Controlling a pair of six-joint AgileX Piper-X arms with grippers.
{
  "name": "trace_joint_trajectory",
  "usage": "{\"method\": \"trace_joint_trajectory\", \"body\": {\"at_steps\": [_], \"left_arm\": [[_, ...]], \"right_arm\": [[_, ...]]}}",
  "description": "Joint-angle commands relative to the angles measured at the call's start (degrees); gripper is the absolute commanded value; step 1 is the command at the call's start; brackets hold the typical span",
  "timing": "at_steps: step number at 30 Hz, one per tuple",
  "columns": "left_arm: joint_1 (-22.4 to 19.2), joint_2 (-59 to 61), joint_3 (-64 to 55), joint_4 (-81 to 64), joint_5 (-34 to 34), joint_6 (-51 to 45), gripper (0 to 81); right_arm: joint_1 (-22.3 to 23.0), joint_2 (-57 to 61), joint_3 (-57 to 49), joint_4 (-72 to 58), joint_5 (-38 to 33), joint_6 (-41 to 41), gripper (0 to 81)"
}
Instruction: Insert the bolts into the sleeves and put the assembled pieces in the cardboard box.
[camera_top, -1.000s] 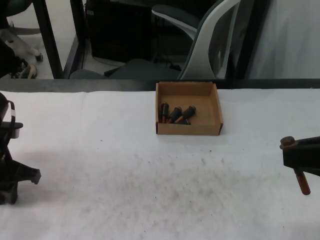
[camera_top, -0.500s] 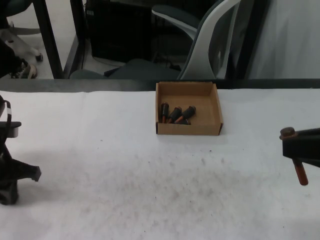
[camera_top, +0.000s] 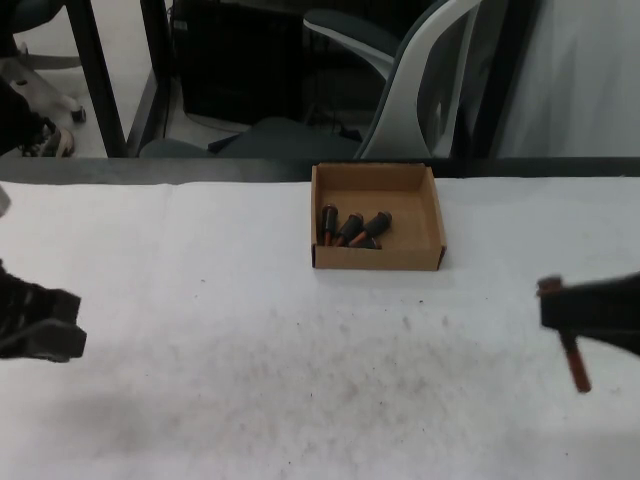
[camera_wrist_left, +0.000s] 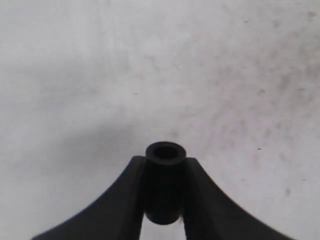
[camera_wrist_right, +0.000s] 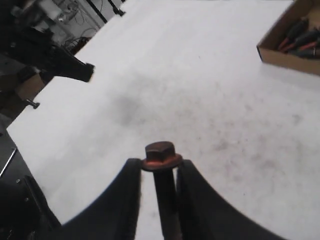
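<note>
The left gripper (camera_wrist_left: 164, 195) has its two dark fingers (camera_wrist_left: 125, 192) clamped tight on a black sleeve (camera_wrist_left: 164, 185), one finger on each side. The sleeve's open hollow end sticks out just past the fingertips. Beyond it there's only the white bench cover (camera_wrist_left: 100, 65), a bit speckled with dark smudges.

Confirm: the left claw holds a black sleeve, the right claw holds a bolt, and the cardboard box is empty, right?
Not quite. The cardboard box is not empty: the high view shows several assembled pieces lying in it. The left claw does hold a black sleeve and the right claw a bolt.
</note>
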Motion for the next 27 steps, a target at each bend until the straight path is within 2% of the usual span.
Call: {"method": "trace_joint_trajectory", "body": {"at_steps": [1,6,10,15,17,24,26,27], "left_arm": [[-0.2,-6.1,2.7,-4.4,4.5,0.1,0.8],[-0.2,-24.5,11.0,-10.8,10.0,-0.6,0.8],[-0.2,-36.2,14.8,-13.3,11.8,-7.1,0.8],[-0.2,-44.0,17.6,-13.3,11.8,-11.5,0.8],[-0.2,-44.6,18.4,-13.3,12.3,-12.2,0.8],[-0.2,-44.6,19.4,-13.9,14.4,-12.4,0.8],[-0.2,-44.6,19.4,-14.9,14.5,-12.4,0.8],[-0.2,-44.6,19.4,-15.4,14.5,-12.4,0.8]], "right_arm": [[0.5,5.1,0.2,1.1,0.9,-0.1,0.2],[3.0,12.1,-0.1,1.3,10.6,-0.2,0.2],[5.9,15.8,-0.1,5.0,22.9,-0.4,0.2],[9.5,20.4,-0.1,11.8,39.5,-5.2,0.2],[10.3,22.0,-0.1,13.8,43.4,-6.3,0.2],[10.8,23.6,-0.1,16.8,45.3,-6.8,0.0],[10.8,23.6,-0.1,16.8,44.8,-6.8,4.4],[10.8,23.6,-0.1,16.8,44.2,-7.7,9.2]]}}
